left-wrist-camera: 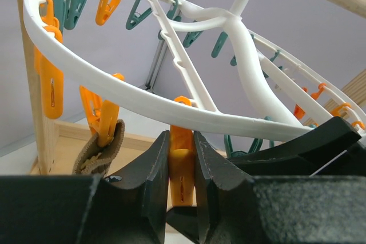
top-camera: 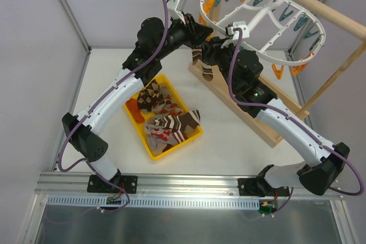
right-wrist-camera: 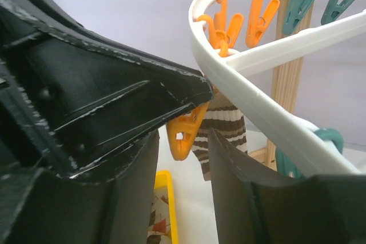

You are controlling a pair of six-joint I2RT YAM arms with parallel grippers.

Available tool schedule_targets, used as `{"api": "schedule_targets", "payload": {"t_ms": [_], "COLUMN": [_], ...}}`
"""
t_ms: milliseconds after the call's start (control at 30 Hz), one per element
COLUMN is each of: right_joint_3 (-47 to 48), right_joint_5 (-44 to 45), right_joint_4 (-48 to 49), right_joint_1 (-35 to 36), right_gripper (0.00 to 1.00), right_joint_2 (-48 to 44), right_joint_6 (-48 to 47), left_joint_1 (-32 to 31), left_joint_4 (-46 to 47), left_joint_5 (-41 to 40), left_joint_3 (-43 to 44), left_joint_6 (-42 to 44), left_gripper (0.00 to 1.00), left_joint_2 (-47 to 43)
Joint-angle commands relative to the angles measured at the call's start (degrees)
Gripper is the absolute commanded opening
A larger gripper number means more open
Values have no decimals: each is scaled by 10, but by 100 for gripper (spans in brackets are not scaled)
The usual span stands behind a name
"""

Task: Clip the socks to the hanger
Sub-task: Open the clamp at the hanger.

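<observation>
The white oval hanger (top-camera: 263, 12) hangs from a wooden pole, with orange and teal clothespins along its rim. My left gripper (left-wrist-camera: 182, 138) is shut on an orange clothespin (left-wrist-camera: 182, 170) under the hanger rim (left-wrist-camera: 143, 98). Beside it, another orange pin holds a tan sock (left-wrist-camera: 106, 152). My right gripper (right-wrist-camera: 183, 142) is open and empty just below the same orange clothespin (right-wrist-camera: 189, 125). A brown and cream striped sock (right-wrist-camera: 226, 130) hangs behind it and also shows in the top view (top-camera: 201, 64). Several more socks (top-camera: 168, 121) lie in the yellow tray.
The yellow tray (top-camera: 150, 147) sits on the white table between the arms. The stand's wooden base board (top-camera: 251, 112) runs diagonally under the hanger, and its pole (top-camera: 320, 7) crosses the upper right. Both arms crowd the hanger's near left rim.
</observation>
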Motion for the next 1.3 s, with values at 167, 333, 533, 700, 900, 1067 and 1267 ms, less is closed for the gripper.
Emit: {"api": "schedule_targets", "payload": {"t_ms": [167, 333, 533, 700, 900, 1067, 1267], "right_joint_3": [48, 27, 19, 35, 59, 59, 73], "right_joint_5": [26, 19, -23, -68, -113, -117, -115], "right_joint_4": [35, 34, 1, -26, -66, -73, -84], "right_joint_1": [-5, -9, -33, -51, -60, -63, -65], "right_gripper": [10, 1, 1, 1, 1, 4, 11], "right_joint_2": [18, 2, -17, -18, -6, -10, -8], "right_joint_6": [3, 16, 58, 105, 128, 142, 153], "left_joint_1": [-8, -6, 30, 53, 53, 53, 54], "left_joint_4": [22, 22, 22, 73, 117, 148, 168], "left_joint_5": [7, 15, 49, 88, 98, 133, 152], "left_joint_3": [-8, -5, -42, -156, -235, -244, -220], "left_joint_6": [3, 7, -5, -6, 1, 2, 7], "left_gripper": [10, 21, 68, 69, 59, 56, 52], "left_joint_2": [-35, -34, -80, -149, -168, -150, -110]}}
